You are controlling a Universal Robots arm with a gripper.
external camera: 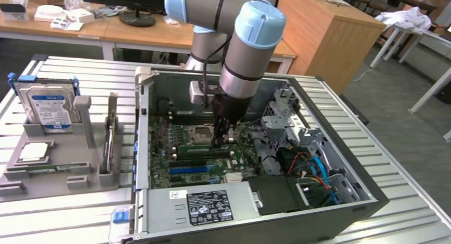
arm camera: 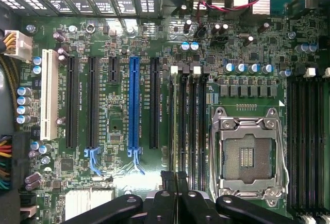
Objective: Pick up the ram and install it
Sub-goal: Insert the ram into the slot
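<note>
With the fingers (arm camera: 167,195) of the gripper (external camera: 225,140) pressed together above the ram (external camera: 203,147), seen at the centre of the exterior frame, it was judged best kept parallel to the memory slots (arm camera: 193,121) and pressed straight down.

Green ram (external camera: 203,147), green motherboard (arm camera: 289,43), one blue slot (arm camera: 134,105).

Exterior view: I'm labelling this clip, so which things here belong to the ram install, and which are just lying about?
In the job: ram, green stick beneath the shut jaws; black memory slots; open computer case.
Lying about: hard drive and silver processor chip on the grey holder; monitor stand behind.
</note>
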